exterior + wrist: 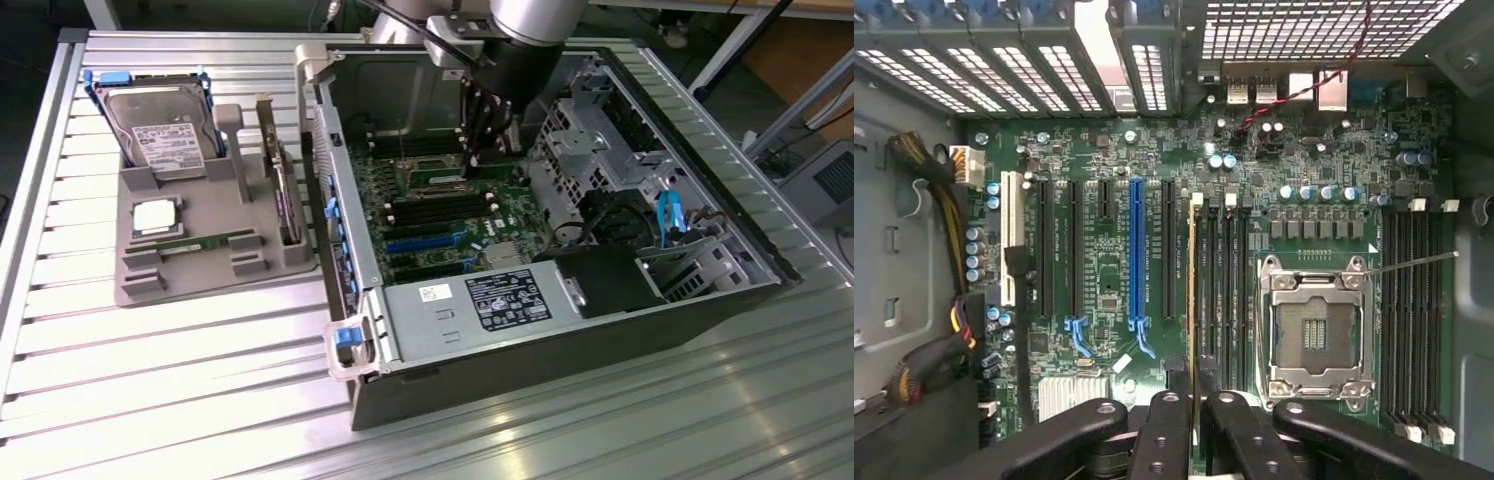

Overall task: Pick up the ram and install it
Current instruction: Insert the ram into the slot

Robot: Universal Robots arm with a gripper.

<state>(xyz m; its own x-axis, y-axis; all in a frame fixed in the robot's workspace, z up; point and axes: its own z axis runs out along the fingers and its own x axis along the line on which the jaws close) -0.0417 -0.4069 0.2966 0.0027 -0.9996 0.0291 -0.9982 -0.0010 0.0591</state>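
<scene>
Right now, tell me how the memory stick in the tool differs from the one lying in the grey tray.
Grip: the held stick is clamped in the tool; the tray stick sits free in the grey tray.
Place: the held stick is inside the computer case, over the motherboard; the tray stick is outside it, on the exterior view's left.
Shared: both are long and narrow.

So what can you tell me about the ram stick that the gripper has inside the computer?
The ram shows edge-on: a long, thin, straight strip with a yellowish-brown edge, like circuit board. The gripper clamps it between its black fingers. It runs along the black memory slots next to the empty processor socket, over the green motherboard. Whether it touches a slot, I cannot tell.
</scene>
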